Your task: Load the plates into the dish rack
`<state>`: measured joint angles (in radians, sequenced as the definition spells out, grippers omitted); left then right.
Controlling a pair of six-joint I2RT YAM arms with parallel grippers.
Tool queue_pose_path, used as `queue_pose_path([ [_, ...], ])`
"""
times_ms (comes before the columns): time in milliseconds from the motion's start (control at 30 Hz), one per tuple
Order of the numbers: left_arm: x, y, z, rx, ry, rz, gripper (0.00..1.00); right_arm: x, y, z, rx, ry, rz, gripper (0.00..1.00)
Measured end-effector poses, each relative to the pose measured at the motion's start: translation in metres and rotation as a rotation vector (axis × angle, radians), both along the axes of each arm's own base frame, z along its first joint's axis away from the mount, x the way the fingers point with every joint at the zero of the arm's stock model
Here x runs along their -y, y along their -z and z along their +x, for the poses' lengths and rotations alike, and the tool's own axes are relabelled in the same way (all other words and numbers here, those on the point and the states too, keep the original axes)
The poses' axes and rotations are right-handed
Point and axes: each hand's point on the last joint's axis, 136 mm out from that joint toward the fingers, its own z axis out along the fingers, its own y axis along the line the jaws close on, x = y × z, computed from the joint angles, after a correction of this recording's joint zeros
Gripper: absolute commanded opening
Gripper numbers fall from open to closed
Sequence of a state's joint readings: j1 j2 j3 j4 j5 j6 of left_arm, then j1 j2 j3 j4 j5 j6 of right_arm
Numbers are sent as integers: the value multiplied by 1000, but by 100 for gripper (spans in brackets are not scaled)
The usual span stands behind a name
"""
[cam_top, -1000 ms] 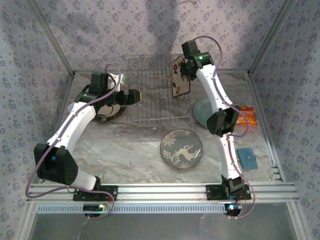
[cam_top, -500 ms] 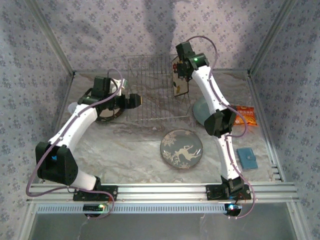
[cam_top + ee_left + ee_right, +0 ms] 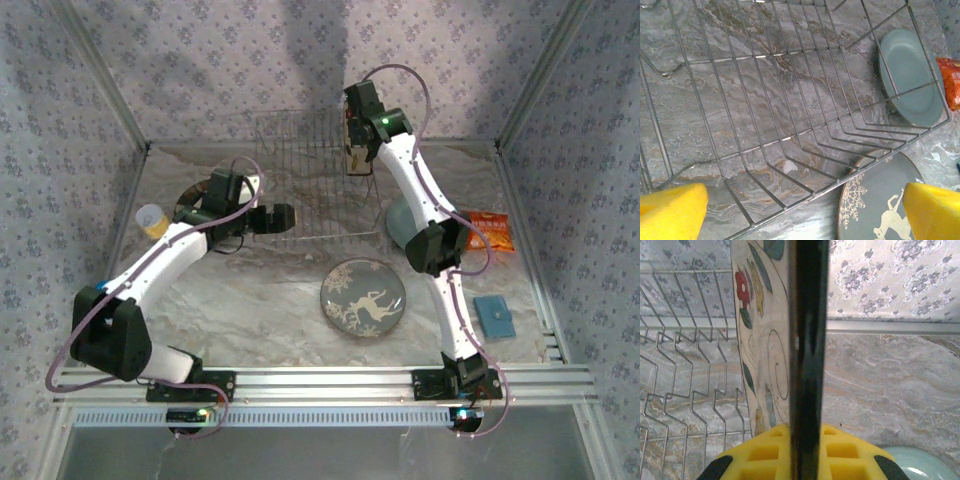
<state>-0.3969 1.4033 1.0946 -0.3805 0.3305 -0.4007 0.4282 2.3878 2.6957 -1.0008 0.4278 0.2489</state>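
Note:
The silver wire dish rack (image 3: 300, 185) lies at the back centre. My right gripper (image 3: 356, 135) is shut on the square cream leaf-and-flower plate (image 3: 760, 340), held upright and edge-on at the rack's back right corner, just right of the tines (image 3: 700, 370). I cannot tell whether it touches the rack. My left gripper (image 3: 280, 218) hangs open at the rack's front left, its yellow fingers (image 3: 670, 212) wide apart over the wires. The deer plate (image 3: 363, 297) lies flat in front. The pale grey-blue plate (image 3: 398, 222) lies right of the rack. My left arm partly hides the brown-rimmed plate (image 3: 190, 202).
A small yellow cup (image 3: 152, 220) stands left of the brown-rimmed plate. An orange snack packet (image 3: 492, 232) and a blue card-like item (image 3: 495, 316) lie at the right. Patterned walls and a metal frame close in the marbled table (image 3: 250, 300).
My right arm has carried the square plate back and left and turned it edge-on at the rack. My left arm has swung right and forward off the brown-rimmed plate, uncovering the yellow cup.

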Motion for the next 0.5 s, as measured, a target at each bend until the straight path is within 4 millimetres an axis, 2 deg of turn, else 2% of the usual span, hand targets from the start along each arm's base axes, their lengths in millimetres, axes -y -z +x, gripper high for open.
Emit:
queue_pose_path([
  [267, 0, -4, 3, 14, -19, -10, 99, 1, -10, 10, 62, 24, 8, 0],
  [500, 0, -4, 3, 13, -23, -8, 99, -6, 1, 21, 84, 38, 20, 0],
])
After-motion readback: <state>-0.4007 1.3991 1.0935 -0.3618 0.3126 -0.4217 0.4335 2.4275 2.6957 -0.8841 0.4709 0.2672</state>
